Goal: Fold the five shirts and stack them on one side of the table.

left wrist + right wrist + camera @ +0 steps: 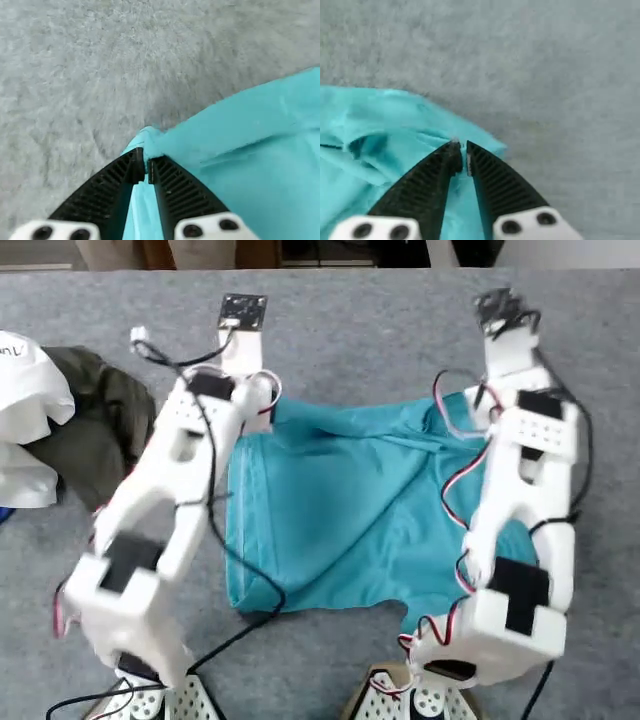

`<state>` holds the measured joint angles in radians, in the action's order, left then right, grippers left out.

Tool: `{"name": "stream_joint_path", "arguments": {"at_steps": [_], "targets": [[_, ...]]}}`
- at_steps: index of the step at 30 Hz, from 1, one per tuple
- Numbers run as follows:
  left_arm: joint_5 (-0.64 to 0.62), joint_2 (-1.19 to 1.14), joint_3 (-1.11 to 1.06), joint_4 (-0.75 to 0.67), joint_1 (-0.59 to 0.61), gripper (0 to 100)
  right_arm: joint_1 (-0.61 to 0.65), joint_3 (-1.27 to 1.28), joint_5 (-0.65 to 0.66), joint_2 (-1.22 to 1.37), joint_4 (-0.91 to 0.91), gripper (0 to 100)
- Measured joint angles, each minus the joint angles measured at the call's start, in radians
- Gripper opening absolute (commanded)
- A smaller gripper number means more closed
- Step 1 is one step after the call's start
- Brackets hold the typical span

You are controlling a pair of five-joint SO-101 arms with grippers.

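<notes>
The teal shirt (340, 520) is lying spread on the grey felt-covered table (380, 330), roughly at its centre and between the two arms. The far edge of the shirt is running from one gripper to the other, and the cloth is creasing and folding along that edge. The near edge is lying close to the arm bases.

The left gripper (145, 162) is sitting at the far left corner of the shirt. Its black ribbed fingers (120, 185) are pressing together on a small peak of teal cloth, which is bunching up between the tips. In the left wrist view, the shirt is extending away on one side of the fingers and bare table is lying on the other.

The right gripper (461, 148) is sitting at the far right corner of the shirt. Its fingers (492, 180) are pinching the cloth just inside the edge, with the tips almost touching. Wrinkled teal fabric is lying on one side of them and bare table beyond.

A black cable (232, 560) from the left arm is trailing across the left edge of the shirt.

At the left side of the table, beyond the left arm, a white shirt (25, 400) and a dark olive shirt (105, 410) are lying crumpled and touching each other, apart from the teal shirt.
</notes>
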<state>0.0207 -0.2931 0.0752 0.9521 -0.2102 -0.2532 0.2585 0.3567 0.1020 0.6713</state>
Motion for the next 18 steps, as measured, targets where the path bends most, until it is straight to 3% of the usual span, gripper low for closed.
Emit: {"name": "stream_joint_path", "arguments": {"at_steps": [7, 18], "targets": [[-0.037, -0.450, 0.516, 0.232, 0.000, 2, 0.000, 0.029, -0.164, 0.206, -0.270, 0.2], [-0.199, -0.905, 1.300, 0.694, -0.012, 2, 0.000, -0.023, -0.178, 0.270, -0.273, 0.2]]}}
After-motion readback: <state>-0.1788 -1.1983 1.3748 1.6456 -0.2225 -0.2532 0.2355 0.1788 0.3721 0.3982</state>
